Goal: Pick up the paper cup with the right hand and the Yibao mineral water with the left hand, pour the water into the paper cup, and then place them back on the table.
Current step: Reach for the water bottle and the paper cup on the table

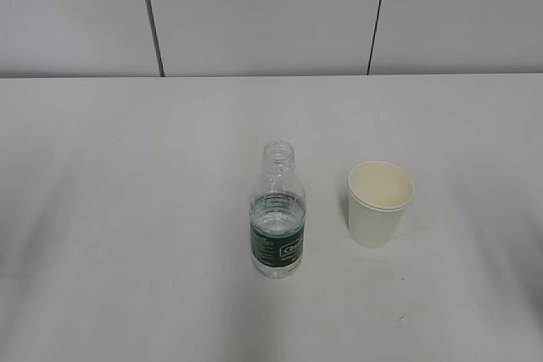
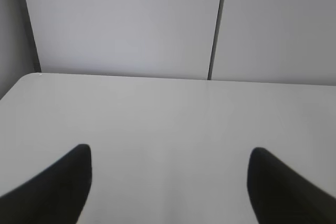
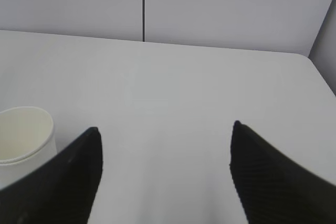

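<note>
A clear Yibao water bottle [image 1: 277, 214] with a dark green label stands uncapped and upright at the middle of the white table [image 1: 127, 192]. The white paper cup [image 1: 378, 203] stands upright just right of it, cream inside. The cup also shows at the lower left of the right wrist view [image 3: 23, 137], beside the left finger. My right gripper [image 3: 165, 137] is open and empty over bare table. My left gripper [image 2: 169, 156] is open and empty; neither bottle nor cup shows in its view. Neither arm shows in the exterior view.
A grey panelled wall [image 1: 254, 14] with dark seams runs behind the table's far edge. The table's left corner [image 2: 26, 80] and its right corner [image 3: 307, 59] show in the wrist views.
</note>
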### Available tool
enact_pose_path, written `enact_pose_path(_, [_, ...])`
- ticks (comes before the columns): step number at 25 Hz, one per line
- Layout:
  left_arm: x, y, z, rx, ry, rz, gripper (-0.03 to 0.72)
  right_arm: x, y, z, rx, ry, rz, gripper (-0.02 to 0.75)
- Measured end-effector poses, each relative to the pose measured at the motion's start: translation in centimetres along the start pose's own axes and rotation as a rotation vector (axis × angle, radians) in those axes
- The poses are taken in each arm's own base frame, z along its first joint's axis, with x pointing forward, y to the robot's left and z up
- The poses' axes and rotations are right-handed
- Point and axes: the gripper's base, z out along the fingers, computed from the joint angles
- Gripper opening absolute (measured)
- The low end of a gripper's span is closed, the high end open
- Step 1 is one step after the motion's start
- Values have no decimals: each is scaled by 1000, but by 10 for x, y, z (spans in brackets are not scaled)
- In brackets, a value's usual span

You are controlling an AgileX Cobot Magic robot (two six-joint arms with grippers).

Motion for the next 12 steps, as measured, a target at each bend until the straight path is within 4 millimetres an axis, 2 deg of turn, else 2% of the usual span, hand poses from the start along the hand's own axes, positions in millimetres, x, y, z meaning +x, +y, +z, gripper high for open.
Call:
enact_pose_path(5, [2, 0, 2, 0, 17, 0, 553, 2, 0, 4, -1, 9, -2, 589])
enact_pose_path(12, [17, 0, 18, -3, 94, 2, 553, 11, 2, 21, -9, 65, 40, 589])
